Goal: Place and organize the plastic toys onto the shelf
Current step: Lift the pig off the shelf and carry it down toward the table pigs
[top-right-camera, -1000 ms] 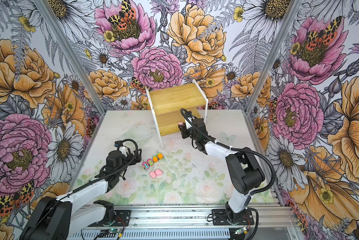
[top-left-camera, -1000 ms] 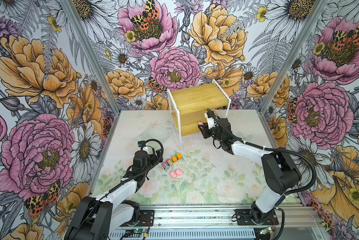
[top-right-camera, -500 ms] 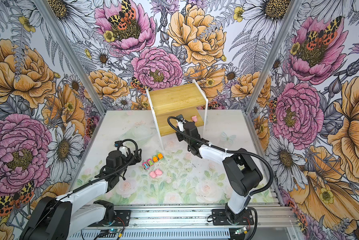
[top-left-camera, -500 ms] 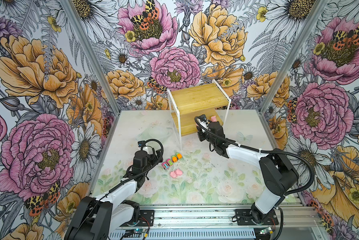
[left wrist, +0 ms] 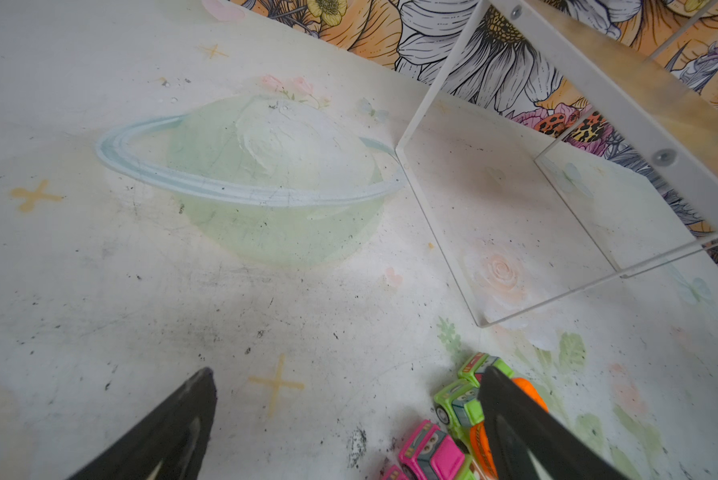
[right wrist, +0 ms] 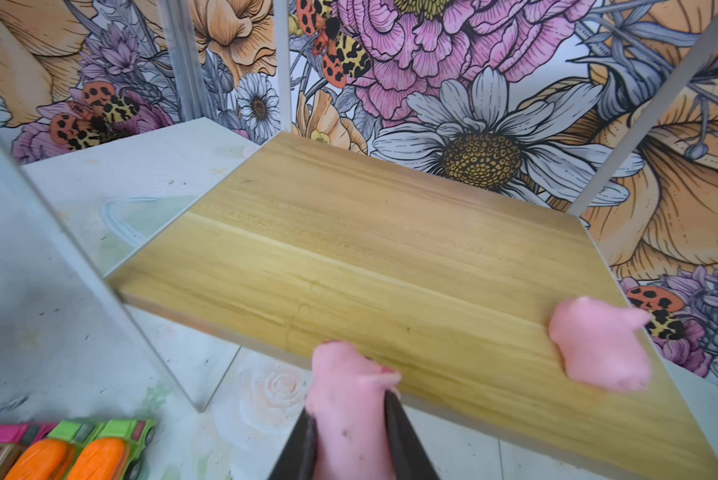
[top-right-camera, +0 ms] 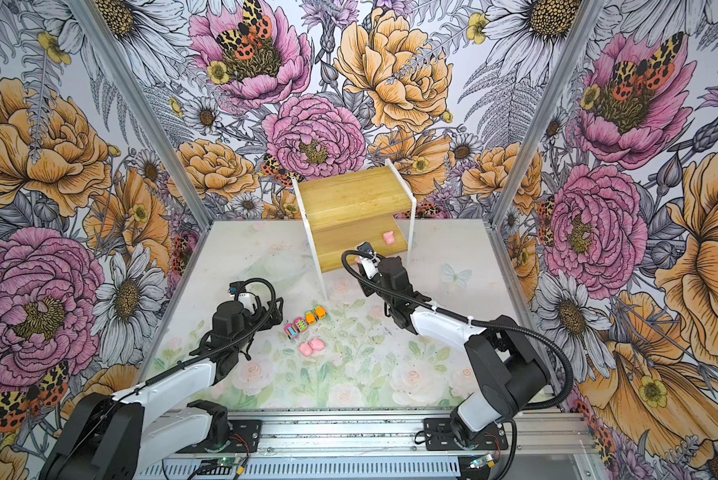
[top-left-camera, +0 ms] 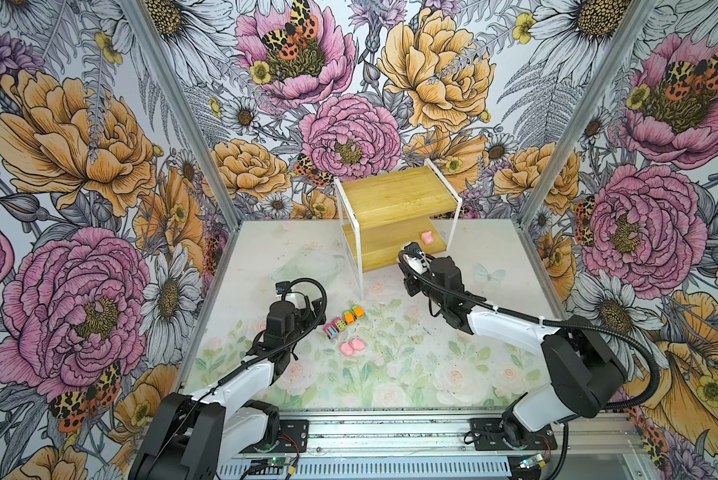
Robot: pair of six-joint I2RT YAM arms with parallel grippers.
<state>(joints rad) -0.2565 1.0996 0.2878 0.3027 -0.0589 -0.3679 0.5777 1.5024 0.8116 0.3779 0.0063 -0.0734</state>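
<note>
Pig (right wrist: 345, 382) pinched by R gripper (right wrist: 349, 409) (at shelf (right wrist: 390, 249) edge), L gripper (left wrist: 347, 372) spread wide

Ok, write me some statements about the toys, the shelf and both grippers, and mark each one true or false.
1. The right gripper is shut on a pink pig. True.
2. A pig stands on the top board of the shelf. False: the shelved pig sits on the lower board, near its right end in both top views.
3. The left gripper grips an orange-and-green car. False: it is open and holds nothing, beside the orange-and-green cars.
4. The orange-and-green cars and the pink cars form one row on the table. True.
5. Two loose pigs lie on the table next to that row. True.
</note>
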